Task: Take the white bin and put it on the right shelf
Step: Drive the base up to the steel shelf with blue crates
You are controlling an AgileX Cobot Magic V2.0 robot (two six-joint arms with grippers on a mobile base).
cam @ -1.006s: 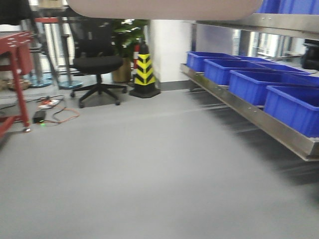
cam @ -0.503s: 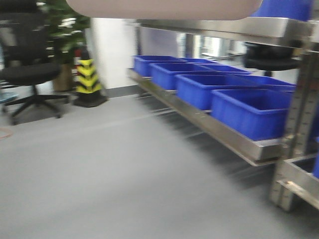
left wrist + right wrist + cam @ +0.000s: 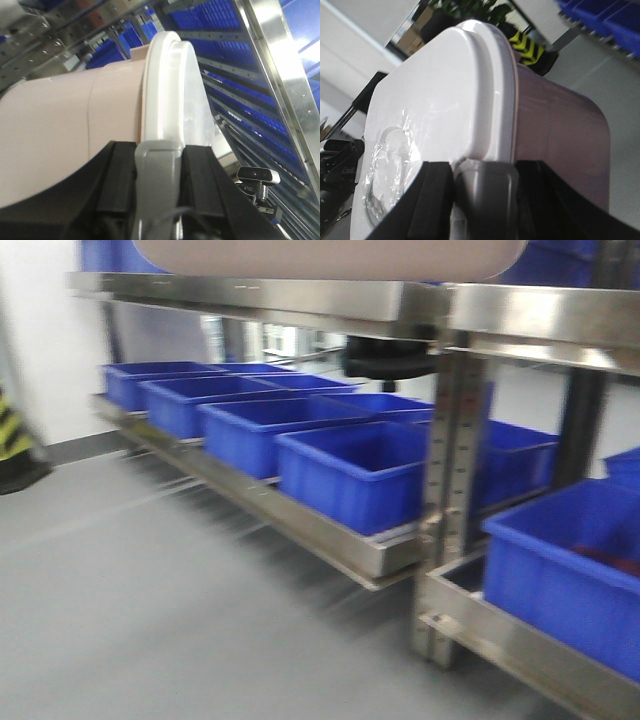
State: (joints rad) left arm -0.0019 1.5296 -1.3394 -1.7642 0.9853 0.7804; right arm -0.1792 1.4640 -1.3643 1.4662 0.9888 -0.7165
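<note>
Our left gripper (image 3: 158, 155) and right gripper (image 3: 485, 177) clamp the lidded white bin (image 3: 60, 125) by its rim. It faces the right shelf (image 3: 300, 295) — open, mostly empty blue bins (image 3: 350, 465) below that shelf.

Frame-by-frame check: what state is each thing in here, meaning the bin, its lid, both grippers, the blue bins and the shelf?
white bin, held up in the air between both grippers, not yet on a shelf.
lid, on and closed.
left gripper, shut on one end of the white bin.
right gripper, shut on the other end.
blue bins, open-topped, in a row on the lower rack level.
right shelf, not yet holding the white bin.
</note>
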